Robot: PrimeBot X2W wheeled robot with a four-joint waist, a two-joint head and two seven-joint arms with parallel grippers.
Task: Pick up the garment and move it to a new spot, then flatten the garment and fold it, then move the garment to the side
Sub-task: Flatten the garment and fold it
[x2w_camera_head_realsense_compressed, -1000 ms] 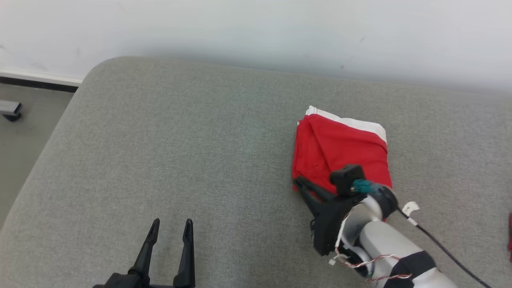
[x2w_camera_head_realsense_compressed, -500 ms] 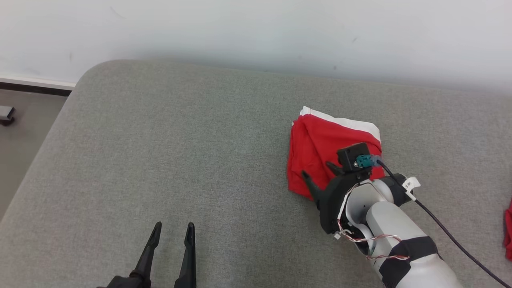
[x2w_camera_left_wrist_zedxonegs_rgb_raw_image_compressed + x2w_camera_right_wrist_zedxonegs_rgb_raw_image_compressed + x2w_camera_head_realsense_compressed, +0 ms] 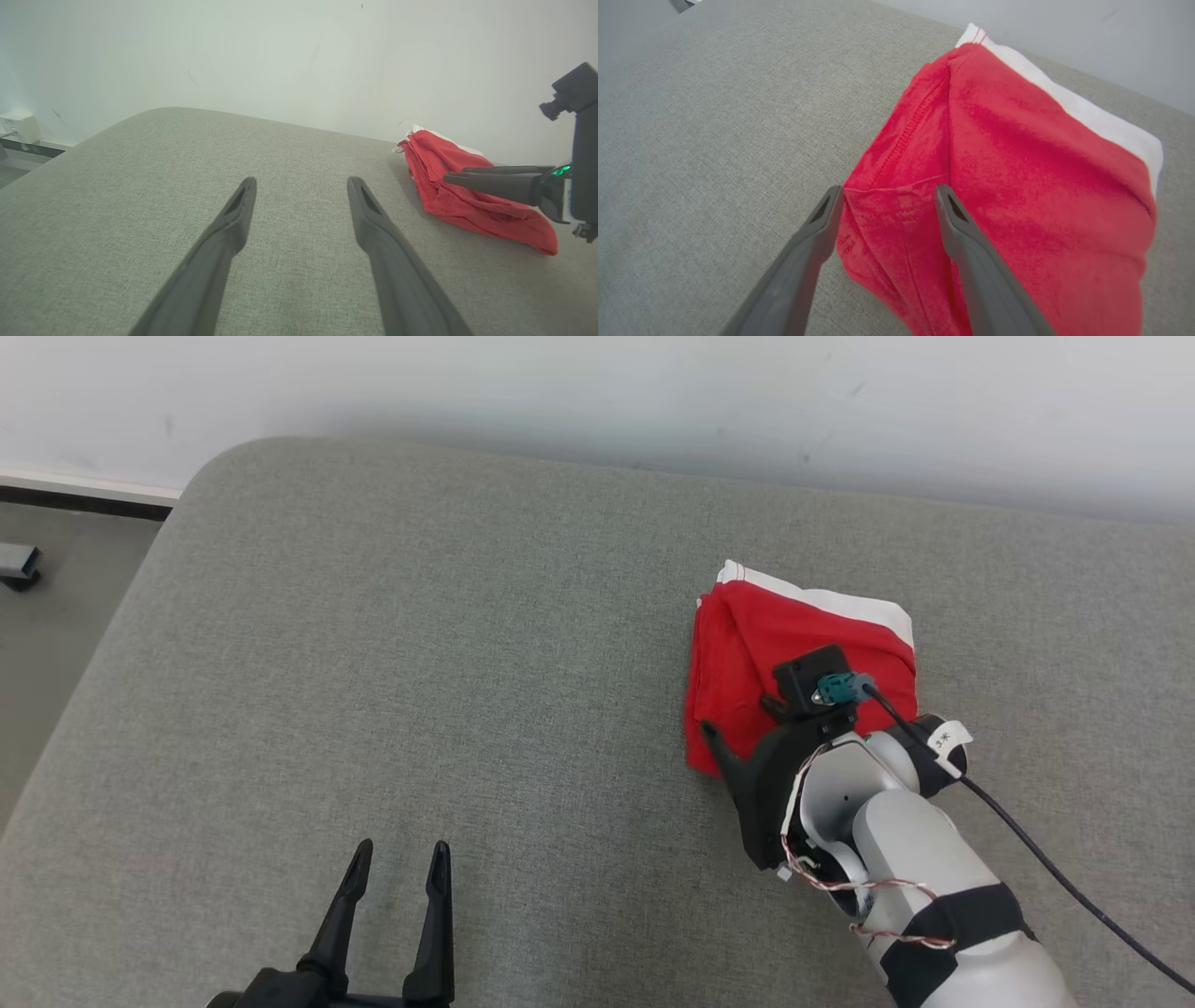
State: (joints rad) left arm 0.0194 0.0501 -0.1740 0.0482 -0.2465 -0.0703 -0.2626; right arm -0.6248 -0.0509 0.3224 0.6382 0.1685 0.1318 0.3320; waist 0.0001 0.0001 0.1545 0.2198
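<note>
The garment (image 3: pixel 794 635) is red with a white band along its far edge and lies folded in a compact square on the grey cushion (image 3: pixel 373 663), right of centre. My right gripper (image 3: pixel 738 716) hovers open over the garment's near-left corner. In the right wrist view the gripper (image 3: pixel 888 189) has its fingers spread above the garment (image 3: pixel 1017 163), with nothing held between them. From the left wrist view, the garment (image 3: pixel 467 210) sits at the right, under the right gripper (image 3: pixel 451 175). My left gripper (image 3: pixel 400 847) is open and empty at the lower left, well clear of the cloth. Its fingers also frame the left gripper (image 3: pixel 302 179) over bare cushion.
A white wall (image 3: pixel 597 392) runs right behind the cushion. The cushion's rounded corner (image 3: pixel 215 467) drops to the floor (image 3: pixel 56 579) on the left. A black cable (image 3: pixel 1027 840) trails from my right wrist. A white box (image 3: pixel 18 126) sits by the wall.
My right gripper went from shut at the garment's near-left corner to open, letting the cloth go, and sits a little farther over it. The head camera shifted slightly. The left gripper held still.
</note>
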